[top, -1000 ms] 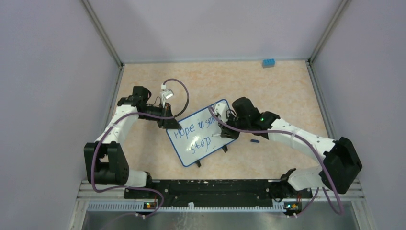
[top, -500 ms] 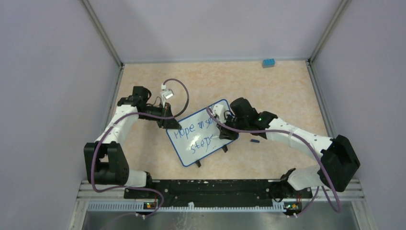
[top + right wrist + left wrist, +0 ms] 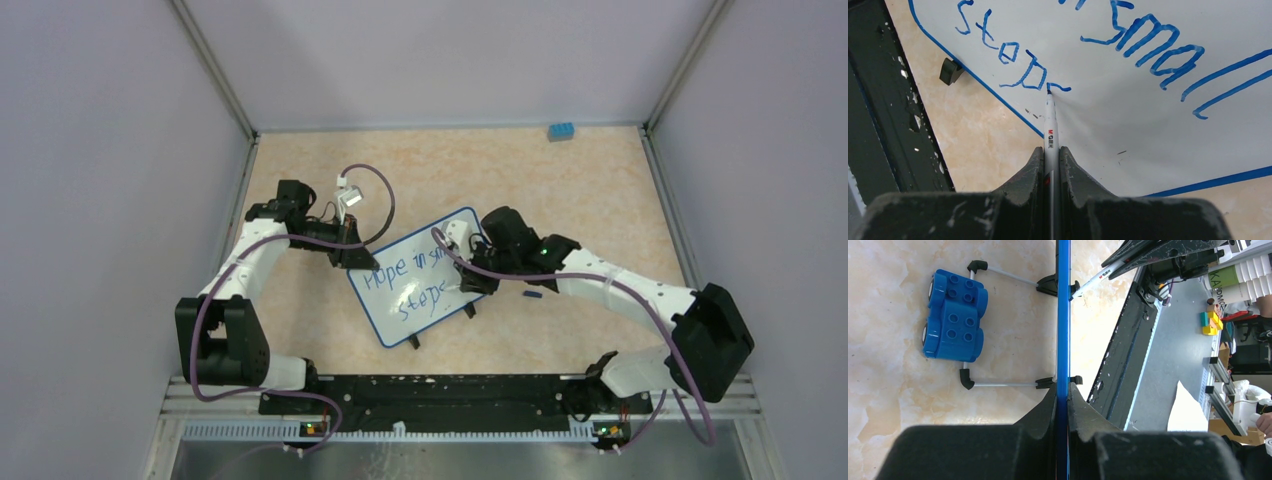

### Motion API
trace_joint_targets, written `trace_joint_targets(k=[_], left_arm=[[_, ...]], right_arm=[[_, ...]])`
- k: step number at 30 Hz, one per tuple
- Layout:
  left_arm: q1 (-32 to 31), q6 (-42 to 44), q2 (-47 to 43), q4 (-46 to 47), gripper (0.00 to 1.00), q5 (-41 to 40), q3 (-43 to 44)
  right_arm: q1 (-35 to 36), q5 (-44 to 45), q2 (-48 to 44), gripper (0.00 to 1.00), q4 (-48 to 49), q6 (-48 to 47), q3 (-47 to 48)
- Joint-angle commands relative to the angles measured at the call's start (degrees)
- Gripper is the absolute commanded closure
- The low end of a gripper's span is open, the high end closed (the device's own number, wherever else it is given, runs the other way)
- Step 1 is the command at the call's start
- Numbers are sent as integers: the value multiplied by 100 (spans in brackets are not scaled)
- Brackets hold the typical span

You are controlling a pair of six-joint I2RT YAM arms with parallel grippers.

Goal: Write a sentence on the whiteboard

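The whiteboard (image 3: 400,312) stands tilted on its black clip feet in the middle of the table. My left gripper (image 3: 352,256) is shut on its upper left rim, which shows edge-on as a blue line (image 3: 1063,315) between the fingers (image 3: 1063,390). My right gripper (image 3: 478,276) is shut on a white marker (image 3: 1050,125). The marker's tip rests on the board's white face (image 3: 1128,115). The sentence in blue reads "Hope in small" (image 3: 1143,40) above "step" (image 3: 998,47), with a fresh short stroke at the tip.
A blue toy brick (image 3: 560,130) lies at the far right edge of the table and also shows behind the board (image 3: 953,315). A small dark cap (image 3: 532,294) lies right of the board. The black base rail (image 3: 430,392) runs along the near edge.
My right gripper has crept slightly left and nearer with the marker, adding a stroke after "step". The left arm and the board have not moved.
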Motion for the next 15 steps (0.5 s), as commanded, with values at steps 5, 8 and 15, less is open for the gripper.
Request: trace_joint_targets(k=[5, 8, 15], left_arm=[[-24, 51, -38, 71, 100, -27, -81], [-24, 50, -34, 70, 100, -27, -81], [-24, 50, -40, 80, 100, -34, -81]], right_arm=[[-132, 378, -279, 100, -6, -166, -107], [-168, 417, -315, 100, -42, -189, -135], [-170, 404, -308, 100, -34, -229, -246]])
